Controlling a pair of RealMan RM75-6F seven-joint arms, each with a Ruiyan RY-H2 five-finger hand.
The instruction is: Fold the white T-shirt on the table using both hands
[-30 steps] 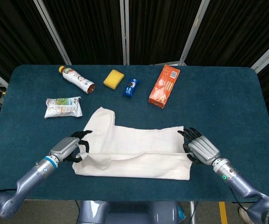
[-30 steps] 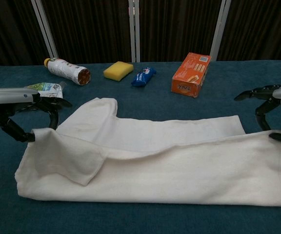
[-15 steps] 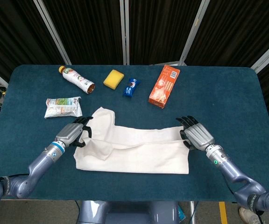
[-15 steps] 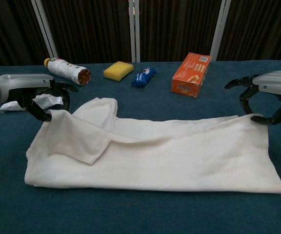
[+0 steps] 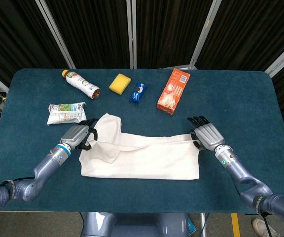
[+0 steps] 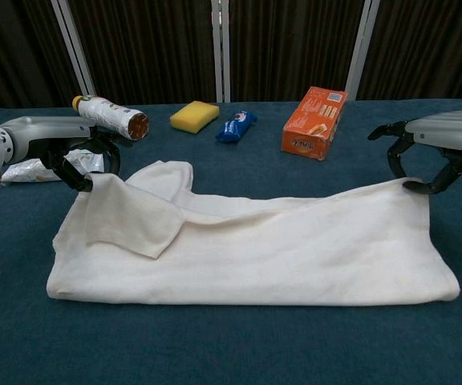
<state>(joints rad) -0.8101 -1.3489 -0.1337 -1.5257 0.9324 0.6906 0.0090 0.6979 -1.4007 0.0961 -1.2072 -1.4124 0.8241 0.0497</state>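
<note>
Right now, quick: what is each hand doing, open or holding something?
Left hand: pinching the left corner of the white T-shirt.
Right hand: pinching the shirt's right corner.

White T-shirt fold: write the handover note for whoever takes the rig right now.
Left hand pinches the left corner of the white T-shirt; right hand pinches the opposite corner of the same edge.
The shirt lies lengthwise on the table, one layer drawn over the other, a sleeve sticking out far-left.
Done: first lengthwise fold nearly laid.
Left: set the edge down, release, tuck the sleeve, fold across.
</note>
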